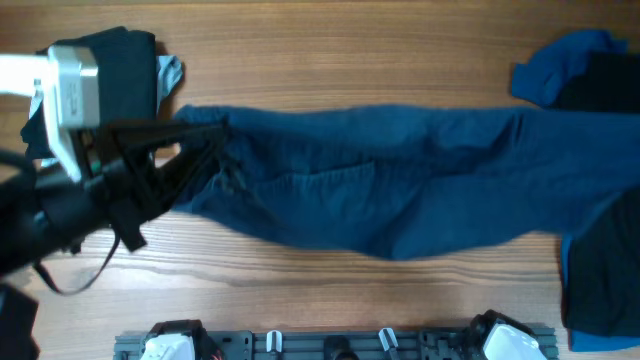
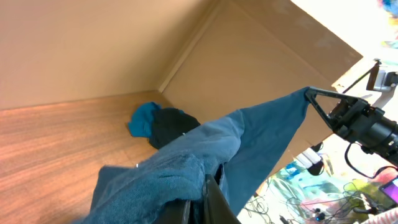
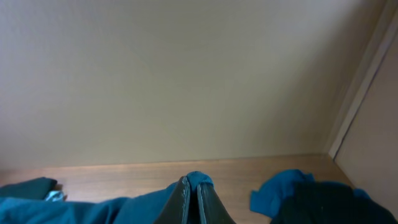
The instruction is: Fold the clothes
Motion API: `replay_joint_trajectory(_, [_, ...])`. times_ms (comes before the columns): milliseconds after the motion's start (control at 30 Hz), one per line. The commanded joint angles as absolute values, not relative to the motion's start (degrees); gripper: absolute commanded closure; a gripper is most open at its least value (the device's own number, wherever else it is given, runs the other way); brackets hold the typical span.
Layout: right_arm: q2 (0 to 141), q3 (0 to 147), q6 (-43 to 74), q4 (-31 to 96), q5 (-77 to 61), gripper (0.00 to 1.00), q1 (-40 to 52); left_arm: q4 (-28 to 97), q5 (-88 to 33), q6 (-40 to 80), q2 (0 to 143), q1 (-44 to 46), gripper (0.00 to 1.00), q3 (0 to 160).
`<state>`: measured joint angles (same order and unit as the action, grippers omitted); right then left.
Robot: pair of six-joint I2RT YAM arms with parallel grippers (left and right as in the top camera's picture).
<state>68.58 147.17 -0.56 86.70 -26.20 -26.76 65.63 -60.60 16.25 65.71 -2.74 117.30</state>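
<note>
The left gripper (image 2: 200, 202) is pinched tight on one end of the dark blue garment (image 1: 400, 190), right under its own camera. The right gripper (image 3: 191, 186) is pinched tight on the other end and holds that end up high. So the garment hangs between the two arms like a long hammock over the middle of the table (image 1: 350, 50), and its middle sags toward the near edge. I cannot tell if the middle touches the wood. I think the job now is to lay it down flat, ready for the fold. To do that well, both arms should pull gently and by the same amount, so there are no wrinkles. They should also go down together, so one end does not flop. The table is smooth brown wood with bare room under the garment. At the far right sits a bright blue and black pile (image 1: 565, 70), and at the far left a dark pile (image 1: 130, 55) with a pale bit (image 1: 170, 70). The garment should land away from both. Behind the table is a plain pale wall (image 3: 186, 74), and on the right a brown board wall (image 2: 249, 56). Past that is a bright, blurry room with wires (image 2: 311, 186).
</note>
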Motion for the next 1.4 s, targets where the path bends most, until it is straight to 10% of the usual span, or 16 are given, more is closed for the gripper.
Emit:
replay_joint_trajectory(0, [66.7, 147.5, 1.6, 87.5, -23.7, 0.96, -26.6, 65.2, -59.5, 17.2, 62.6, -2.9, 0.96, 118.0])
replay_joint_trajectory(567, [87.8, 146.5, 1.8, 91.7, -23.9, 0.95, -26.6, 65.2, -42.3, 15.4, 90.7, -2.7, 0.96, 117.1])
replay_joint_trajectory(1067, [137.2, 146.5, -5.0, 69.6, -25.7, 0.96, -10.4, 31.0, -39.7, 15.5, 133.4, 3.3, 0.92, 117.1])
replay_joint_trajectory(1167, [141.3, 146.5, -8.9, 69.4, -25.6, 0.96, -6.0, 29.3, -32.6, 15.4, 134.8, 5.0, 0.72, 117.1])
replay_joint_trajectory(1267, [143.6, 146.5, -9.5, 69.2, -21.2, 0.95, -1.7, 27.4, -27.3, 15.4, 134.8, 6.0, 0.02, 117.1])
replay_joint_trajectory(1367, [144.7, 146.5, -8.8, 70.8, -16.6, 0.95, 1.6, 24.7, -27.4, 15.5, 134.5, 5.7, 0.00, 117.1])
